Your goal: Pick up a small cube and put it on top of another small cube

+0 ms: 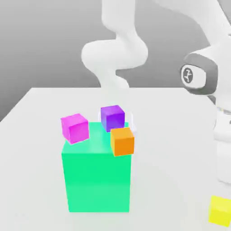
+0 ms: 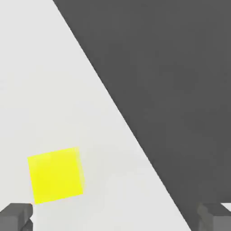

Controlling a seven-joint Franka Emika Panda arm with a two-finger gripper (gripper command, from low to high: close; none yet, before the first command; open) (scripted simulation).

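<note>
Overhead, the gripper point(image 2: 115, 217) is hovering with its fingers spread apart, while the yellow cube point(image 1: 220, 211) is sitting on the pale table point(image 1: 171, 198), seemingly just below; farther off, magenta point(image 1: 75, 128), purple point(image 1: 113, 118) and orange cubes point(image 1: 122, 141) are crowding the green block point(image 1: 97, 180).

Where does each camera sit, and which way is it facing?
Exterior view: off the arm, facing the robot, looking down on the green block; much of the white arm shows.
Hand view: on the hand, looking down past two open fingertips at the tabletop.
Shared: the yellow cube and white tabletop.
</note>
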